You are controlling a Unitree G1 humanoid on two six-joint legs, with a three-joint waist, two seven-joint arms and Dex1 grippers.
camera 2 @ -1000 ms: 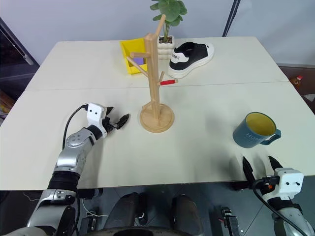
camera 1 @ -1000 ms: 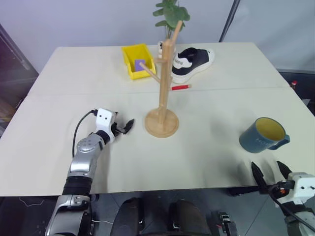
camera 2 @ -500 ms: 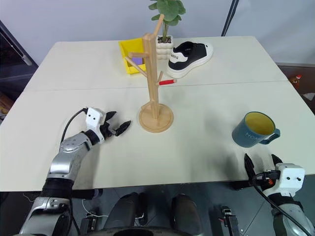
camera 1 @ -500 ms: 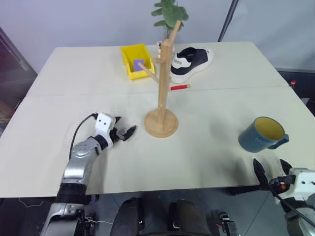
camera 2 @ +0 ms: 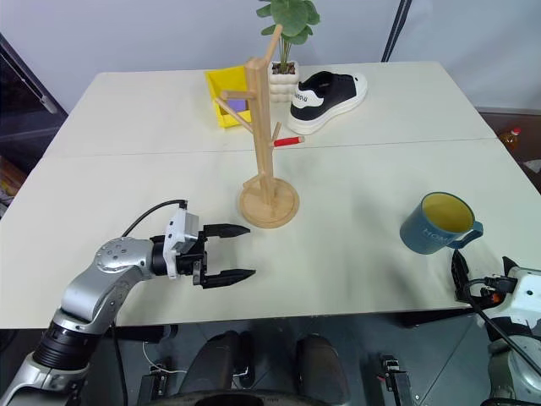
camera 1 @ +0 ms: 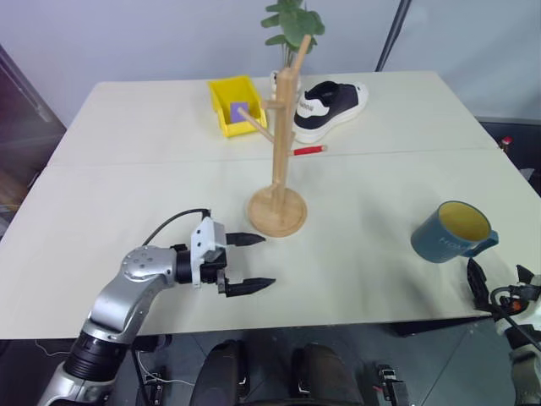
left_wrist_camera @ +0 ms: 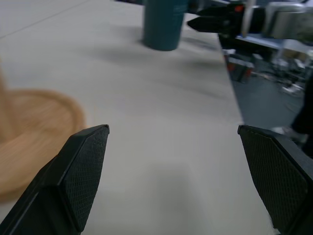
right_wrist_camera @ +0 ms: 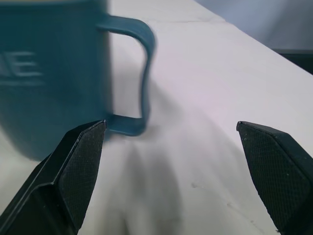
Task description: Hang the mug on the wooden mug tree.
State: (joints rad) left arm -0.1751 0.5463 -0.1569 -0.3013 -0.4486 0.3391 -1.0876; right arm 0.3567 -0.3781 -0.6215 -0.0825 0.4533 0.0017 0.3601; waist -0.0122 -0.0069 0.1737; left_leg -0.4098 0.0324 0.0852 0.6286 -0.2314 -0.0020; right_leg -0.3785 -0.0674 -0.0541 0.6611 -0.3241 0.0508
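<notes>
Your mug point(camera 1: 450, 233) stands upright on the counter point(camera 1: 127, 152), well to the right of the mug tree point(camera 1: 280, 161), handle toward the counter's right edge. Your right tool point(camera 1: 499, 289) sits just short of the mug, fingers spread, holding nothing, so it's the nearer one. Your left tool point(camera 1: 245, 263), also spread and empty, hovers by the tree's base, pointing toward the mug.

Probably a lab: white table point(camera 1: 127, 144), backdrop, stand pole point(camera 1: 391, 34).
</notes>
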